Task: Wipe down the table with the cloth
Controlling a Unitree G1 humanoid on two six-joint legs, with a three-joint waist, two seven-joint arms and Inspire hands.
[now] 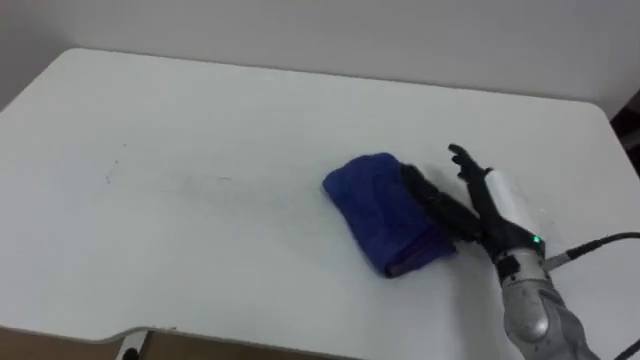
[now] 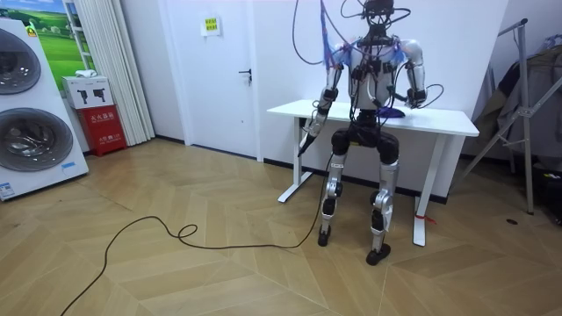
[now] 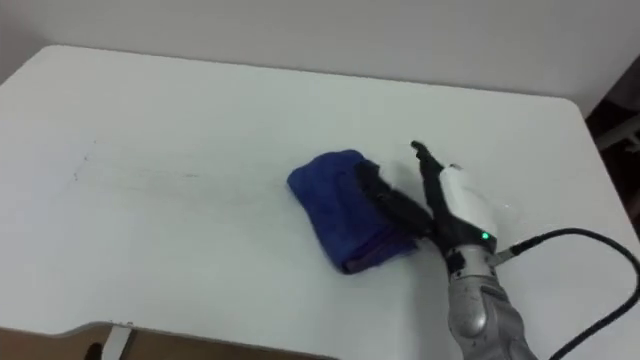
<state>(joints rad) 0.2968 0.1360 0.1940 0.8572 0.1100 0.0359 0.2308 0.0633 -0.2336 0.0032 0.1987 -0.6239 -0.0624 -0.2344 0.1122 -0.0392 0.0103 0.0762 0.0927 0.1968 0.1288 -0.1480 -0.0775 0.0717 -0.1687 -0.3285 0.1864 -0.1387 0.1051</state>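
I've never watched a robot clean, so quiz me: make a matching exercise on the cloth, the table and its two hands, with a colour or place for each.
Things:
1. cloth
2. table
3. right hand
4. left hand

Colour or place:
a. hangs below the tabletop, at the robot's side
b. white
c. blue
d. open at the edge of the cloth

Pairs: 1-c, 2-b, 3-d, 4-a.

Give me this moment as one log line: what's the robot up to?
step: wiping | right hand: open at edge of blue cloth | cloth: right of table centre | left hand: down at side
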